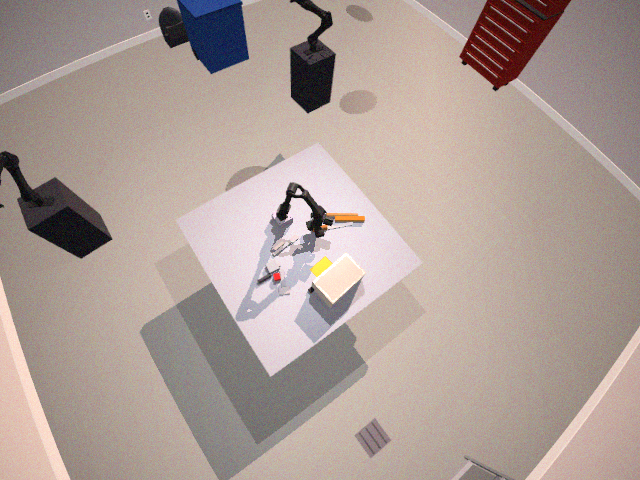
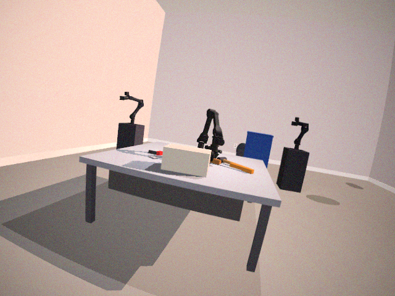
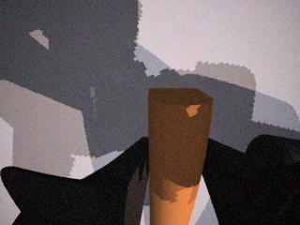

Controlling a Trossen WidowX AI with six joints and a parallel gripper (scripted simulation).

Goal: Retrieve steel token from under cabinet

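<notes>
My gripper is shut on an orange handle, which stands between the dark fingers in the wrist view. A thin pale rod runs out from beside the gripper; whether it is joined to the handle I cannot tell. The cream cabinet stands apart from the gripper. The yellow marked area lies along its front, on the gripper's side. The steel token cannot be seen in any view; the vent slots are hidden too.
The long orange handle is in the gripper over the table. A dark bar and a red block lie off to one side. A small dark thing is by the cabinet's corner.
</notes>
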